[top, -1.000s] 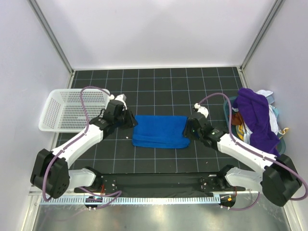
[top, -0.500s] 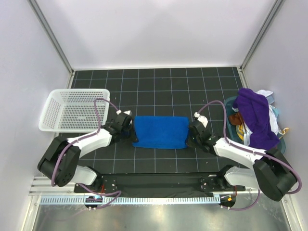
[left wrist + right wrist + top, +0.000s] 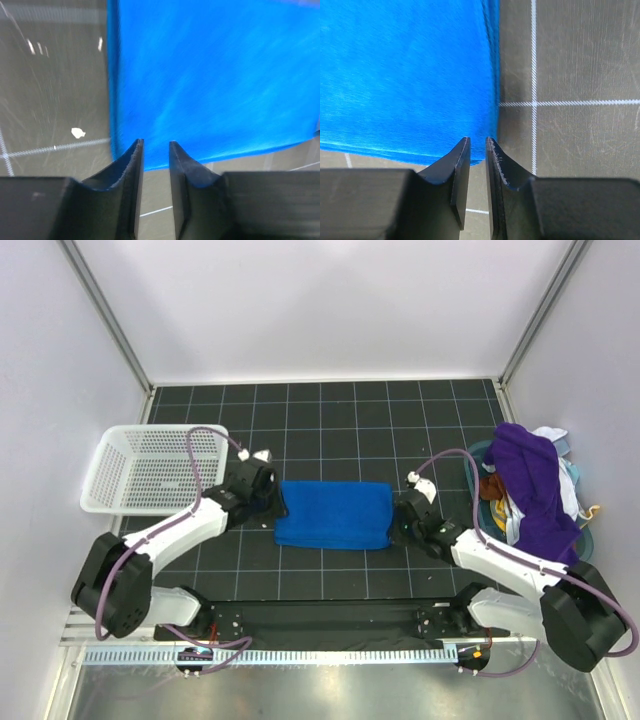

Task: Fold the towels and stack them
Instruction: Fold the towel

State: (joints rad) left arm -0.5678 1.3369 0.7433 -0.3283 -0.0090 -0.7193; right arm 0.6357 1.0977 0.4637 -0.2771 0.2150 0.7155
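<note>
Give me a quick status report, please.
Left gripper, right gripper narrow at blue towel ends, grip unconfirmed. Towel folded flat. Basket, purple towel stand clear.

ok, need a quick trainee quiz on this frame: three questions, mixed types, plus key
1. True or false: the blue towel lies in the white basket.
2. Where is the purple towel? A) in the basket B) draped on the heap at the table's right edge C) under the blue towel
3. In the wrist views, which part of the blue towel do the left fingers and right fingers sit at?
Key: 1 false, it lies flat on the table between the arms. 2 B. 3 a corner each: left fingers at its left end, right fingers at its right end.
</note>
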